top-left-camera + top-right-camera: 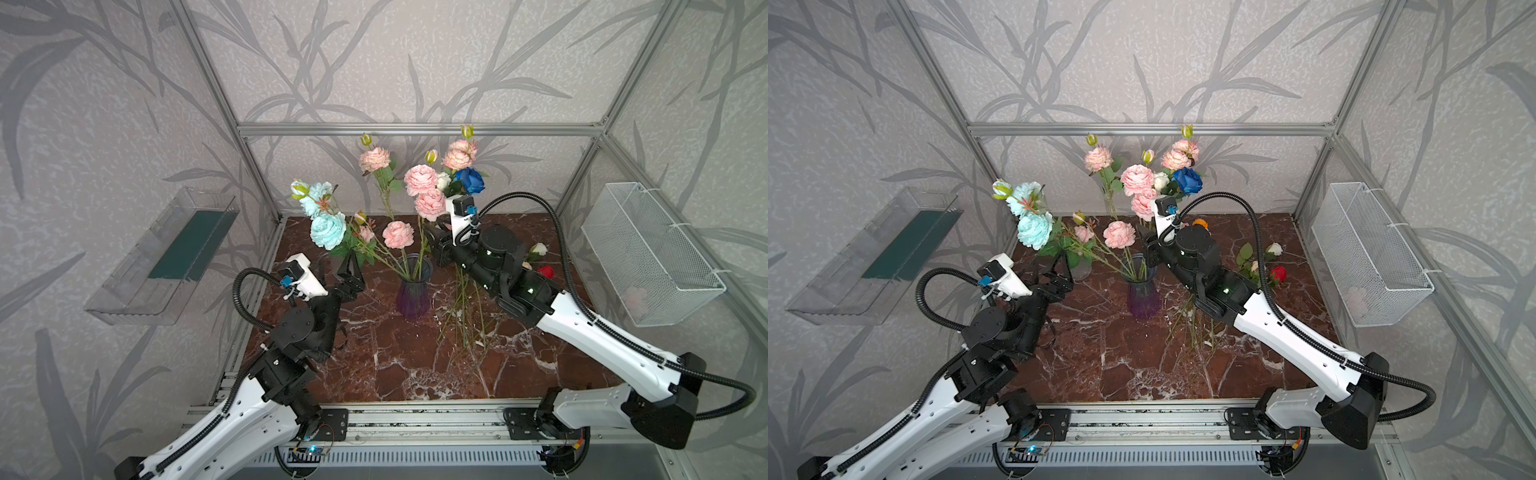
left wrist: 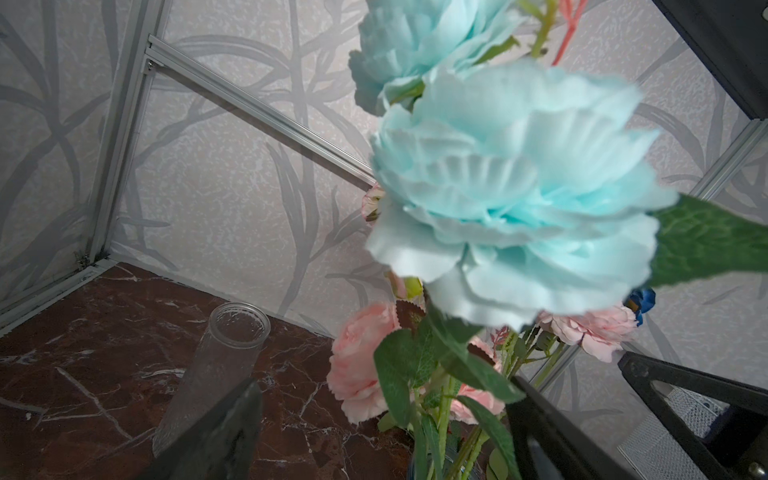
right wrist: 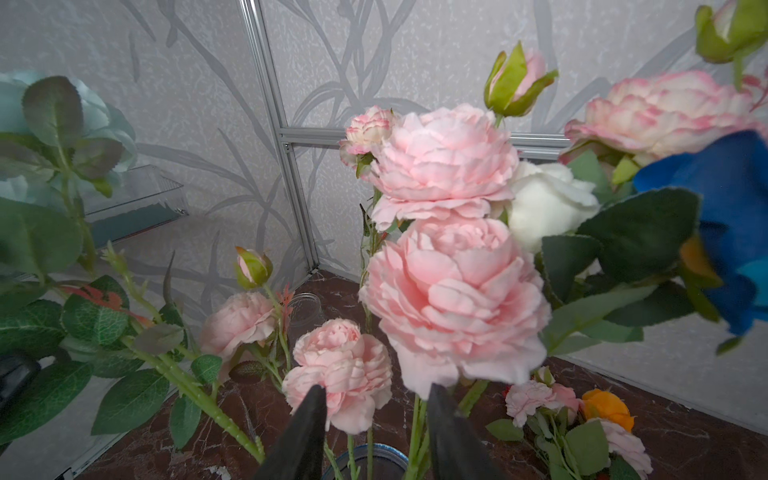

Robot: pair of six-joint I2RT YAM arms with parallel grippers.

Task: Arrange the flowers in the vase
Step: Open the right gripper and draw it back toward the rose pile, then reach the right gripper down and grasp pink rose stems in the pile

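White arm shells (image 1: 232,419) lower left and lower right, black joints (image 1: 297,328), ribbed black cables (image 1: 519,193), blue camera connectors (image 1: 284,283).

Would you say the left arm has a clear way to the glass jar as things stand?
Probably yes: the left claw stands open well above and short of the glass jar, though the turquoise flowers crowd in close by.

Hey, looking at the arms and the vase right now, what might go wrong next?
First, the right gripper, jaws apart, sits among the pink flowers above the purple vase; backing out could snag a stem and tip the vase. Second, the turquoise flowers lean far sideways, and the open left gripper is right beside them; a bump may pull them out.
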